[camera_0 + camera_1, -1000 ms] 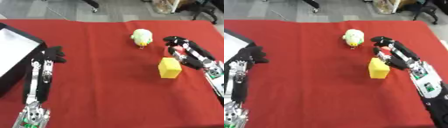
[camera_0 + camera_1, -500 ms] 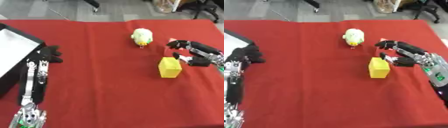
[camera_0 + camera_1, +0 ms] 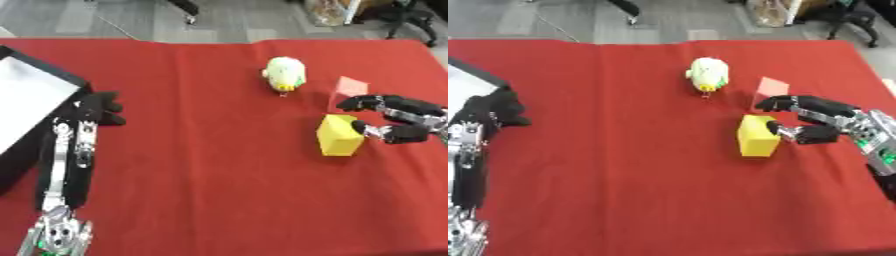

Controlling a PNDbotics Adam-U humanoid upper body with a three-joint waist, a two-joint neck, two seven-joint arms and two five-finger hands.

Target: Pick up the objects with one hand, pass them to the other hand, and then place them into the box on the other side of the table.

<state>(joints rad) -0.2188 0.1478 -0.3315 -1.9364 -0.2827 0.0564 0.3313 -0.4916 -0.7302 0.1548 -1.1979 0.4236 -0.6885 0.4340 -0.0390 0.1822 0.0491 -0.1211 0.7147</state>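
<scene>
A yellow block (image 3: 339,135) stands on the red tablecloth, right of centre. My right hand (image 3: 811,120) lies just to its right, fingers and thumb spread open around the block's right side, thumb tip close to it. A pale yellow-green round toy (image 3: 285,73) sits farther back. A small pink piece (image 3: 350,86) lies behind my right hand. My left hand (image 3: 99,107) hovers at the left with its fingers partly open, empty, beside the box (image 3: 31,95), which has a white inside and a dark rim.
The red cloth (image 3: 201,165) covers the whole table. Grey floor and chair legs (image 3: 188,11) show beyond the far edge. My left forearm (image 3: 66,165) runs along the lower left.
My right hand has swung down and turned sideways next to the yellow block, uncovering the pink piece. The left hand stays by the box.
</scene>
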